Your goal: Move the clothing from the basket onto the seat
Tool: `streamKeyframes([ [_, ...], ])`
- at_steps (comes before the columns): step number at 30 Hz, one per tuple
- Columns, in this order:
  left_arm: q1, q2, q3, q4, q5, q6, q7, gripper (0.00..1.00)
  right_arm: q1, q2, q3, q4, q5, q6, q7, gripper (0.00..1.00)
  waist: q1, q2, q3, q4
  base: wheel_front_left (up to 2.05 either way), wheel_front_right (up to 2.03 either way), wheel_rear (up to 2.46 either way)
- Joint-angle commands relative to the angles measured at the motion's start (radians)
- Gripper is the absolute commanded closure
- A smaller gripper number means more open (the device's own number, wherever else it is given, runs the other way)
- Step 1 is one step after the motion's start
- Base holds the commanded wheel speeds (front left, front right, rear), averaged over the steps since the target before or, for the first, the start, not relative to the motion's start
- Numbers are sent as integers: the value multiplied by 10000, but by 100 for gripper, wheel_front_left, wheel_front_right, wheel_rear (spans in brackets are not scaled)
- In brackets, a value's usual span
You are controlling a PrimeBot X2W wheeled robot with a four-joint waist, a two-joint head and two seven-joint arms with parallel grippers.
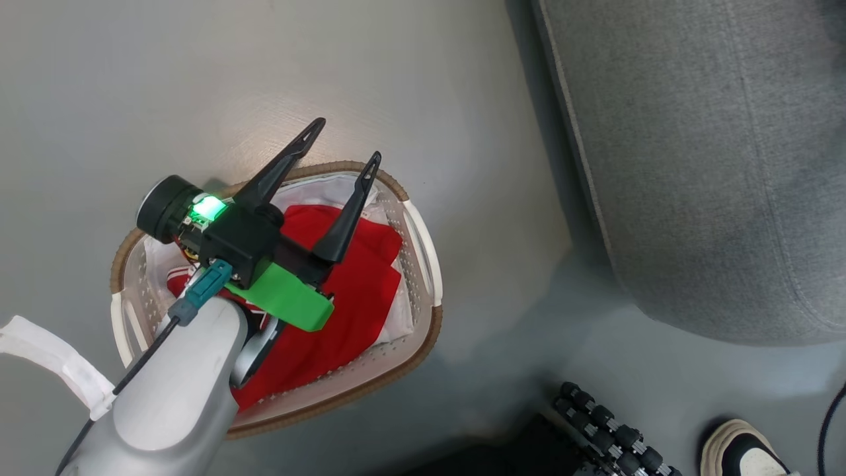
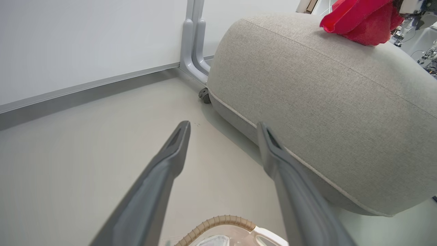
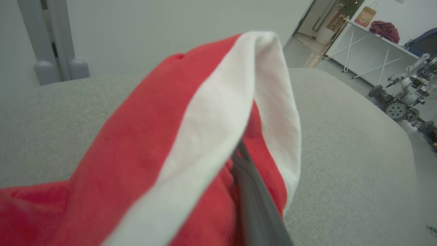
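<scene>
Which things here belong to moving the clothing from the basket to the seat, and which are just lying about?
Belong to the job:
clothing
basket
seat

Just lying about:
a person's shoe
white table
dark red bundle on that table

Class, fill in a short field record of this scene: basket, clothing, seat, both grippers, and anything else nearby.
Basket: on the floor, to the left of the seat, with red clothing inside.
Seat: large grey cushion, right of the basket.
Striped garment: red with a white band, draped around the right gripper, above the seat.
Left gripper: open, fingers spread over the basket.
Right gripper: shut on the striped garment.
Nearby: a person's shoe on the floor.
</scene>
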Motion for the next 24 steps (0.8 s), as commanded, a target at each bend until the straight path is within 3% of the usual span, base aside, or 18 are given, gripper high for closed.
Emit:
streamKeyframes([
  [1, -85, 59, 113, 21, -5, -28, 5, 0, 169, 169, -132, 26, -155, -14, -48, 0, -1, -1, 249, 251, 0, 0, 0],
  [8, 24, -179, 382, 208, -58, -28, 5, 0, 1362, 570, -909, -513, -219, -14, -48, 0, -1, -1, -224, 363, 0, 0, 0],
  [14, 314, -464, 702, 426, -89, -28, 5, 0, 2898, 840, -858, -1573, 383, -14, -46, 0, -1, -1, -888, 478, 0, 0, 0],
  [24, 1078, -1057, 1697, 886, 97, -28, 7, 0, 5346, 1275, 1103, -3789, 1506, -14, -48, 0, -1, -1, -2238, 787, 0, 0, 0],
])
